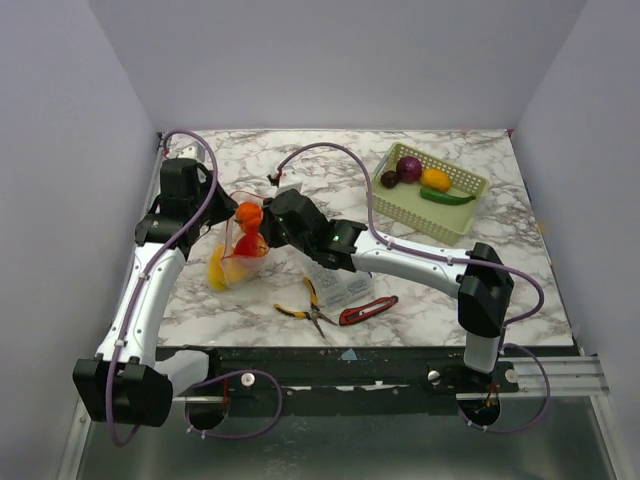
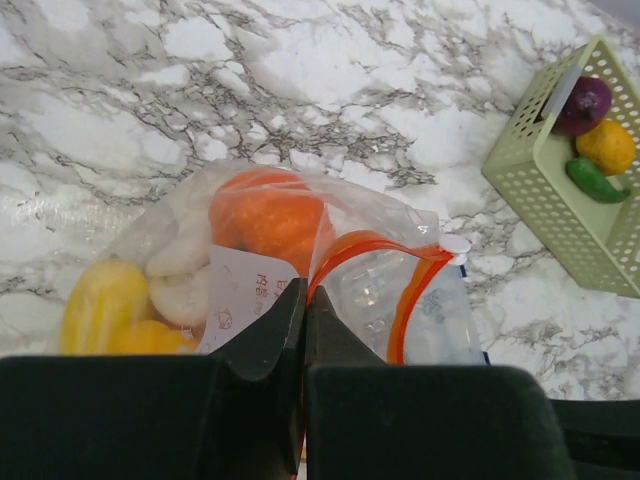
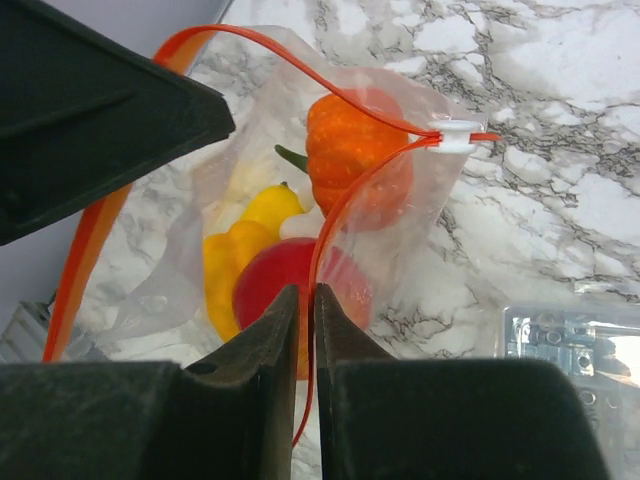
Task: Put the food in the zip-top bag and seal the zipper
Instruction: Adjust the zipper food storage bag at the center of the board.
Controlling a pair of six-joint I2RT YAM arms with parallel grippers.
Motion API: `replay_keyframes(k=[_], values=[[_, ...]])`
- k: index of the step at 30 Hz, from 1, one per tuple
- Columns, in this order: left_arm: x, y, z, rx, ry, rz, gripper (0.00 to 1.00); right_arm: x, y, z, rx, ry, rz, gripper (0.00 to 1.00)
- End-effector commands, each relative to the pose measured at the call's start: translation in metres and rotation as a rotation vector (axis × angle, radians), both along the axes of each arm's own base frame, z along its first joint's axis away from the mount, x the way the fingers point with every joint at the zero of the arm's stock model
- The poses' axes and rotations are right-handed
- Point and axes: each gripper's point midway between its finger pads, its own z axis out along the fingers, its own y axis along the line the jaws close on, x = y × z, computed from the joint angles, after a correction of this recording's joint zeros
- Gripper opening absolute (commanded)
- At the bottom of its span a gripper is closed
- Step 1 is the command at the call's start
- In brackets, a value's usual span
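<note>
Marble bench (image 1: 330,160). Left pincer (image 2: 303,310) and right pincer (image 3: 305,310) both clamp the zipper (image 2: 372,241). I'd hold even tension, keeping food (image 3: 345,150) inside.

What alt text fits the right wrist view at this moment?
The right gripper pinches the orange-red zipper of a clear zip-top bag whose mouth gapes open. Inside are an orange pumpkin, a yellow fruit and a red fruit. A marble table lies beyond, with a clear parts box at lower right.

Right pincer (image 3: 305,296) clamps zipper (image 3: 316,268) of zip-top bag (image 3: 190,270) holding food (image 3: 350,140).
</note>
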Motion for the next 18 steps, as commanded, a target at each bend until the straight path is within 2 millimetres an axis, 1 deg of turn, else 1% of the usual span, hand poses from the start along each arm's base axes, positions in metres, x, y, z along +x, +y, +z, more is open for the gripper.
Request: replay_keyframes(k=[1,4,5,7,9,11,13,16,18], values=[[0.007,-0.003,-0.013,0.047,0.014,-0.052,0.0,0.002,-0.009,0.025,0.042,-0.02,-0.012,0.19],[0.01,-0.002,-0.018,0.058,0.006,-0.054,0.0,0.006,-0.021,0.031,0.005,-0.033,-0.039,0.33],[0.01,-0.002,-0.02,0.057,0.006,-0.055,0.0,0.008,-0.028,0.035,-0.007,-0.043,-0.052,0.39],[0.008,-0.006,-0.019,0.047,0.006,-0.075,0.0,0.013,-0.043,0.047,-0.016,-0.073,-0.09,0.48],[0.006,-0.008,-0.018,0.041,-0.002,-0.086,0.0,0.021,-0.063,0.059,-0.02,-0.113,-0.139,0.57],[0.005,-0.008,-0.018,0.04,-0.007,-0.088,0.0,0.035,-0.088,0.066,-0.031,-0.139,-0.206,0.63],[0.004,-0.009,-0.017,0.035,-0.012,-0.094,0.0,0.052,-0.118,0.07,-0.031,-0.143,-0.275,0.67],[0.003,-0.01,-0.016,0.033,-0.014,-0.098,0.0,0.077,-0.17,0.073,-0.019,-0.142,-0.385,0.7],[0.003,-0.01,-0.016,0.03,-0.015,-0.097,0.0,0.093,-0.208,0.07,-0.025,-0.156,-0.472,0.76]])
